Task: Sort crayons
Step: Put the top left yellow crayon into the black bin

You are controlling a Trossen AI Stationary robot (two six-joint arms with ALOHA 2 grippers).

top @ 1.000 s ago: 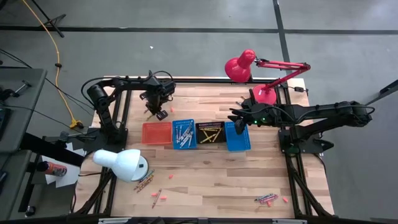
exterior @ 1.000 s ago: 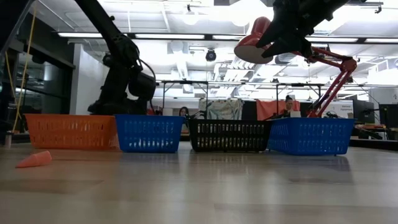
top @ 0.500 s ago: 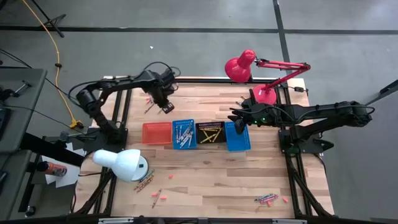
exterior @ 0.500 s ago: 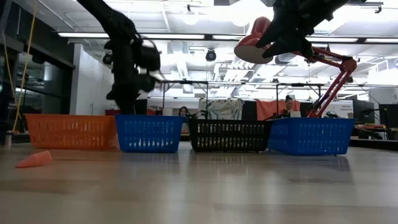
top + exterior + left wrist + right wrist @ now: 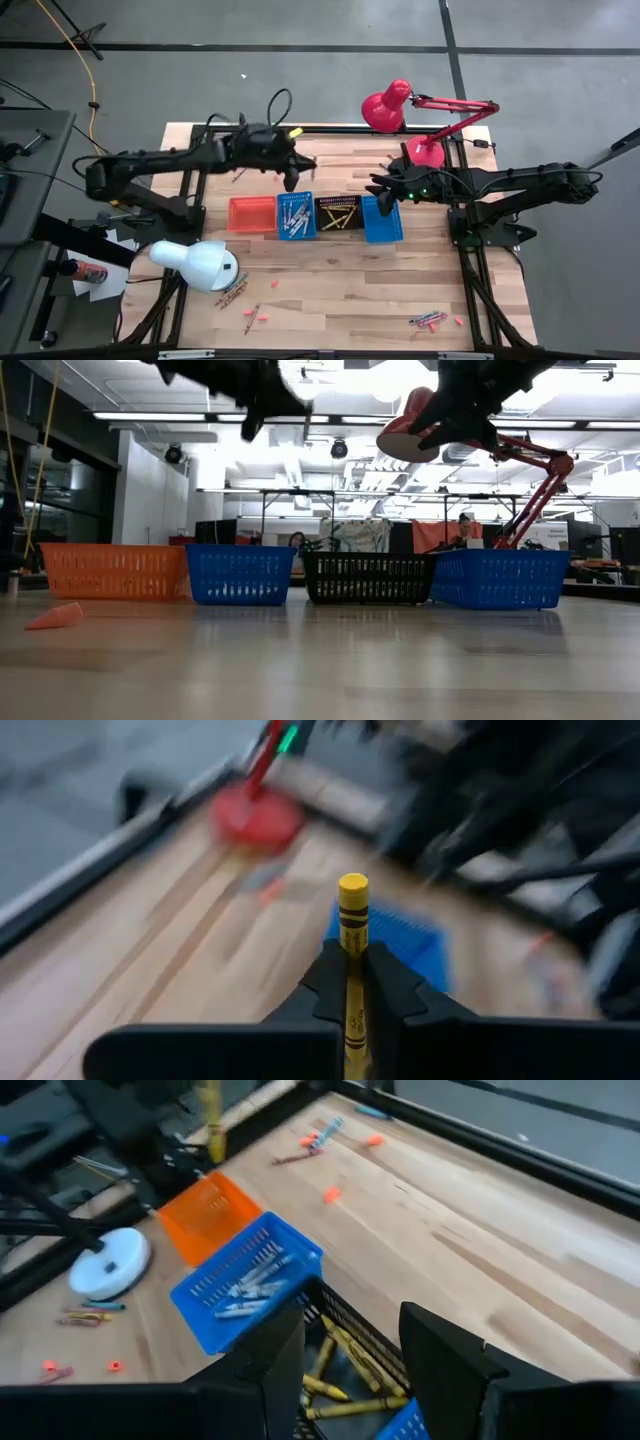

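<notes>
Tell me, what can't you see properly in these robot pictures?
- Low view: what lies inside the baskets is hidden by their walls.
- High view: the yellow crayon in the left gripper shows only as a small stub.
- Left wrist view: the background is blurred.
- High view: colours of the loose crayons are too small to tell.

From the left wrist, the wooden surface [image 5: 170,940] beyond the yellow wax crayon [image 5: 351,935] is smeared to a blur, and the crayon's lower end runs off the edge. At surface height, both claws are cut off at the top.
</notes>
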